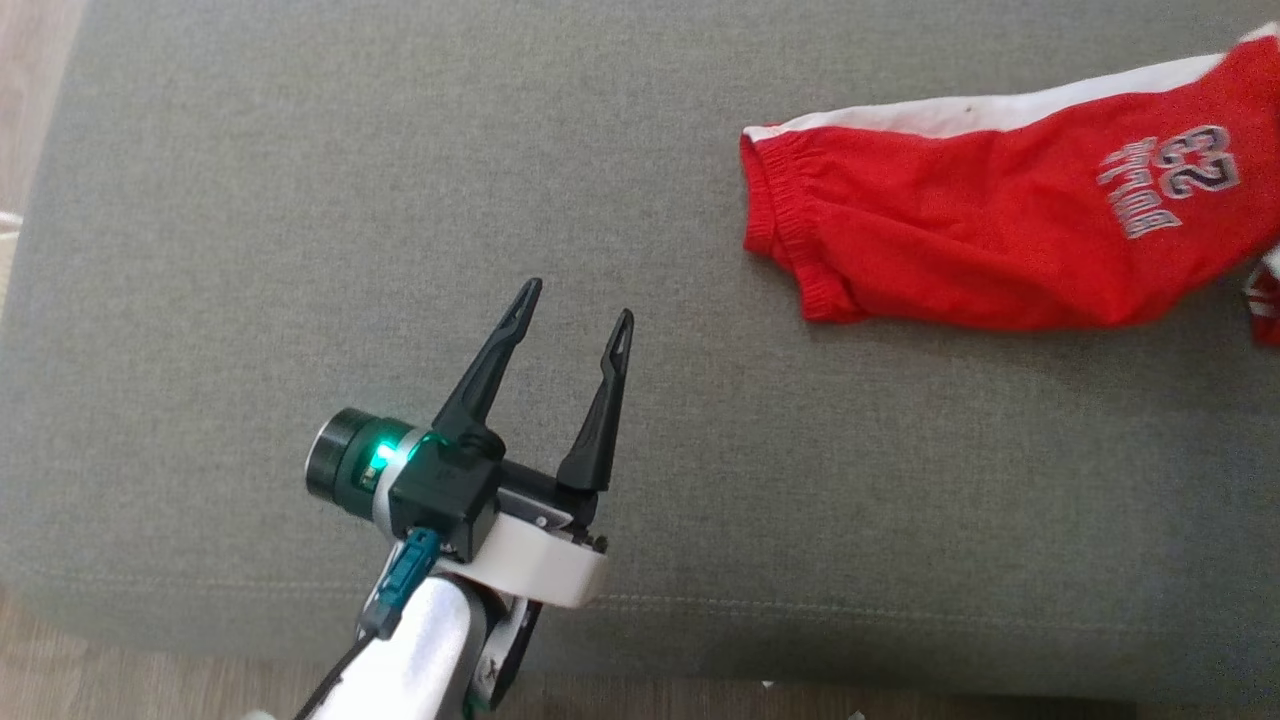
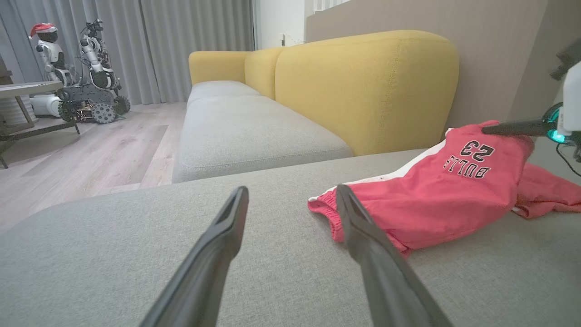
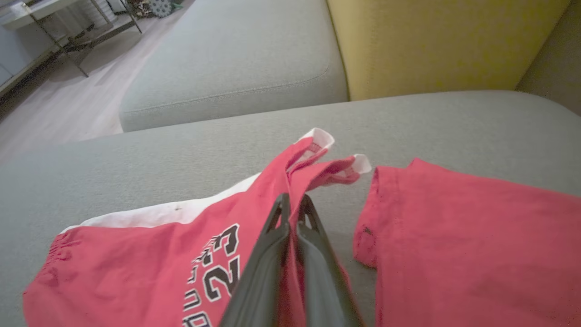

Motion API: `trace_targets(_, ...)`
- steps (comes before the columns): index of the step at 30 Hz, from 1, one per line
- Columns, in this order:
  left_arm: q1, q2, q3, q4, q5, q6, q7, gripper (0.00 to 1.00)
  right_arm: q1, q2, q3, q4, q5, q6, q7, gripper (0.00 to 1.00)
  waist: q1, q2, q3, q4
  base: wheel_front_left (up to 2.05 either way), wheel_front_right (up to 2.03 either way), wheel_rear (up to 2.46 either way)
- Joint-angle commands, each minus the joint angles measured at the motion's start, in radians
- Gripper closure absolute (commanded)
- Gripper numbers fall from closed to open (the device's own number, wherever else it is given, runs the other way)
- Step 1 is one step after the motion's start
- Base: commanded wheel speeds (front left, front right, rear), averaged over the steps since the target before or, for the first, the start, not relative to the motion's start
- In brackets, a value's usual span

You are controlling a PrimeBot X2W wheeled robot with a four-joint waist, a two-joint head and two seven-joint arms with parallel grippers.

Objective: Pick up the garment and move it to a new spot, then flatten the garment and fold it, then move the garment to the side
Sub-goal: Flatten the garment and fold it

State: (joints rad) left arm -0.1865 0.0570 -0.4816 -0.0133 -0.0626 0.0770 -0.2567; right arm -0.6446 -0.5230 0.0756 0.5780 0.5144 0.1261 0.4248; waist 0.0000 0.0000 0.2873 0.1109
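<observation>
A grey upholstered seat cushion (image 1: 300, 200) carries a stitched seam along its front edge. Beyond its far edge rise a yellow sofa backrest (image 2: 363, 86) and a second grey seat cushion (image 2: 249, 131). Pale wood flooring (image 2: 91, 145) lies off its left edge. Farther back, before grey curtains (image 2: 181, 41), stand a low table (image 2: 27, 87), a small white robot in a Santa hat (image 2: 50, 50) and a dark wheeled robot (image 2: 88, 95).

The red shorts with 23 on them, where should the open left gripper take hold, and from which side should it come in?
Probably the gathered waistband of the red shorts: it is the thick free edge facing the left gripper, with bare cushion between. Come in low from the robot's left; the right gripper pinches the far leg end.
</observation>
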Motion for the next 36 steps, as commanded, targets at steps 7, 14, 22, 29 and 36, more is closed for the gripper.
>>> trace_targets(7, -0.009, -0.001, 0.017, -0.012, 0.003, -0.015, -0.005, 0.00, -0.084, 0.104, 0.105, -0.146, -0.049, 0.005, 0.090, 1.00, 0.0000, 0.0000, -0.037, 0.018, 0.00, 0.00, 0.00)
trace_targets(14, -0.006, -0.003, 0.006, -0.008, -0.009, -0.011, -0.005, 0.00, -0.102, 0.182, 0.195, -0.206, -0.053, 0.005, 0.152, 1.00, 0.0000, 0.0000, -0.045, 0.060, 0.00, 0.00, 0.00)
trace_targets(22, -0.026, -0.006, -0.009, -0.008, -0.023, -0.008, -0.005, 0.00, -0.106, 0.293, 0.298, -0.147, -0.051, 0.005, 0.169, 1.00, 0.0000, 0.0000, -0.022, 0.105, 0.00, 0.00, 0.00)
trace_targets(29, -0.029, -0.006, -0.008, 0.003, -0.032, 0.000, -0.005, 0.00, -0.086, 0.345, 0.308, -0.129, 0.013, 0.005, 0.093, 0.00, 0.0000, 0.0000, -0.024, 0.102, 0.00, 0.00, 0.00)
trace_targets(36, -0.015, -0.007, 0.009, -0.002, -0.033, 0.012, -0.005, 0.00, -0.022, 0.239, 0.202, -0.263, -0.016, 0.005, -0.116, 0.00, 0.0000, 0.0000, -0.058, 0.059, 0.00, 0.00, 0.00)
